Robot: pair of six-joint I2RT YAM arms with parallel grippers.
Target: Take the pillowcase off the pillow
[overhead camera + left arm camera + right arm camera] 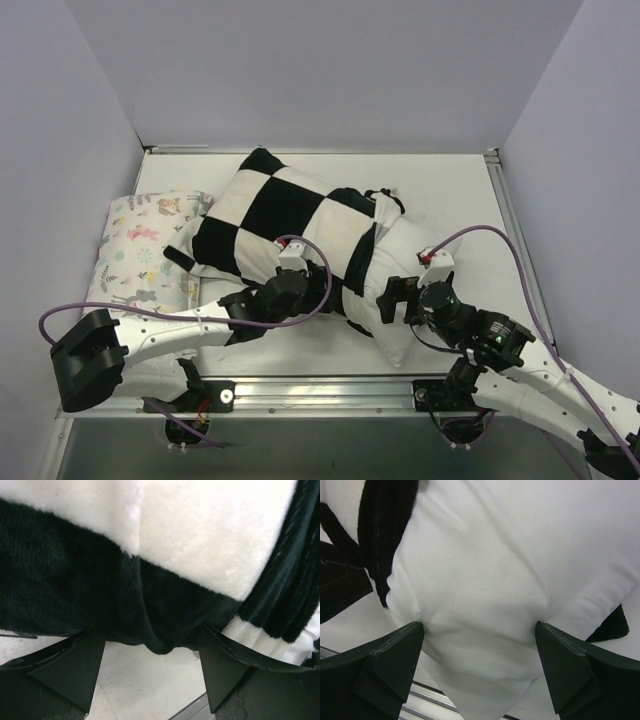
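Note:
The black and white checkered pillowcase (285,215) lies across the middle of the table. The plain white pillow (405,295) sticks out of its right end, towards the near edge. My left gripper (322,290) is at the pillowcase's near edge. In the left wrist view the left gripper (151,632) stands open, and a black fold of the pillowcase (160,630) hangs between the fingertips without being pinched. My right gripper (393,302) is at the pillow's near corner. In its own view the right gripper (479,625) is wide open, with that corner of the pillow (485,580) bulging between the fingers.
A pale pillow printed with pastel animals (145,250) lies at the left wall. A metal rail (330,385) runs along the near edge, in front of the arm bases. White walls enclose the table (455,190) on three sides.

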